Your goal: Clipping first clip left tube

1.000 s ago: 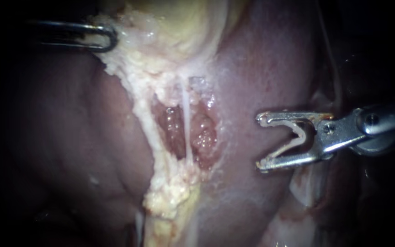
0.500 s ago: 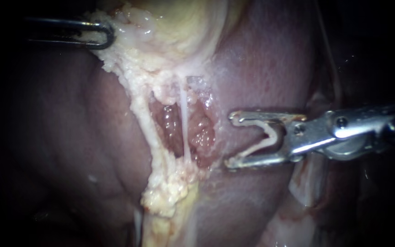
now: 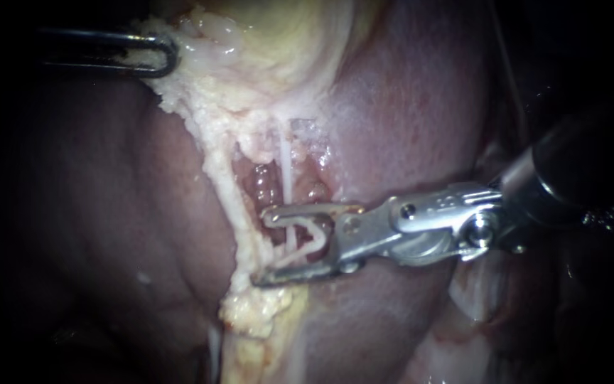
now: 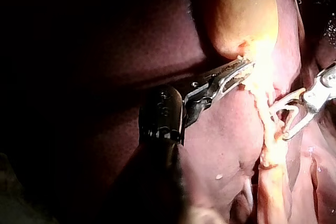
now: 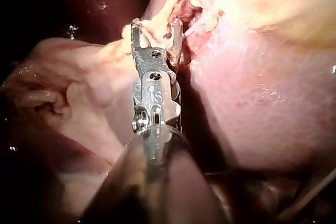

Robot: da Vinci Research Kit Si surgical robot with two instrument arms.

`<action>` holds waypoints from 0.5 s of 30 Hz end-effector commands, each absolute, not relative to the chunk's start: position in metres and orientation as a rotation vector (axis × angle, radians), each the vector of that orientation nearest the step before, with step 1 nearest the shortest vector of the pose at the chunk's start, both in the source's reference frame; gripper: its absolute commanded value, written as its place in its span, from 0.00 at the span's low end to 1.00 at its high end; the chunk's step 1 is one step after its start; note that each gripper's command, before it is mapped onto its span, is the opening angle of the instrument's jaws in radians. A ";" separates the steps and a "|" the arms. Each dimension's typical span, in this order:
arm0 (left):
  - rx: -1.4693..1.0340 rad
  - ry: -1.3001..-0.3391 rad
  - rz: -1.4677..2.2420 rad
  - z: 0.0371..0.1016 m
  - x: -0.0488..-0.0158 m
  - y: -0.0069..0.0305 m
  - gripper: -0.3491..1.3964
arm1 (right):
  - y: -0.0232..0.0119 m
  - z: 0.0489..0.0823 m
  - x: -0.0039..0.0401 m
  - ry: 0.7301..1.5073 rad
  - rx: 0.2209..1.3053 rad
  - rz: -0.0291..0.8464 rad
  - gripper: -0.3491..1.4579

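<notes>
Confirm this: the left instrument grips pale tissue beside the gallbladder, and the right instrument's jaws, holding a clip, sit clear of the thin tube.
No: the right instrument is not clear of the thin tube; its jaws, with the clip, straddle it, as the endoscope view shows. The left instrument does grip pale tissue beside the gallbladder.

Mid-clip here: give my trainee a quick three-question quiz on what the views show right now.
1. Pick one: what passes between the legs of the clip held by the right instrument? A) the thin white tube B) a fold of liver C) nothing
2. True or false: the clip is squeezed flat.
3. Fill in: the left instrument grips pale tissue at the edge of the yellowish ____.
Key: 1 A; 2 false, its legs stand apart in a V; 3 gallbladder.
</notes>
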State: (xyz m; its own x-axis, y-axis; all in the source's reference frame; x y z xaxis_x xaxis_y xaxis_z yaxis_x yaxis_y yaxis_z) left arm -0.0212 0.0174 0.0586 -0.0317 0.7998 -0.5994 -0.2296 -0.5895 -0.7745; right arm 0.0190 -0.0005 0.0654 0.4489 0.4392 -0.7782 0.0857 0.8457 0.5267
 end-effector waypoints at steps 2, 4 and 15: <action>-1.486 -0.626 1.723 0.0585 -0.0212 0.0174 0.00 | -0.0005 0.0660 0.0195 1.094 0.544 0.239 0.45; -1.486 -0.626 1.723 0.0585 -0.0212 0.0174 0.00 | -0.0005 0.0665 0.0199 1.093 0.541 0.240 0.45; -1.487 -0.629 1.723 0.0585 -0.0213 0.0174 0.00 | -0.0008 0.0666 0.0215 1.150 0.650 0.229 0.44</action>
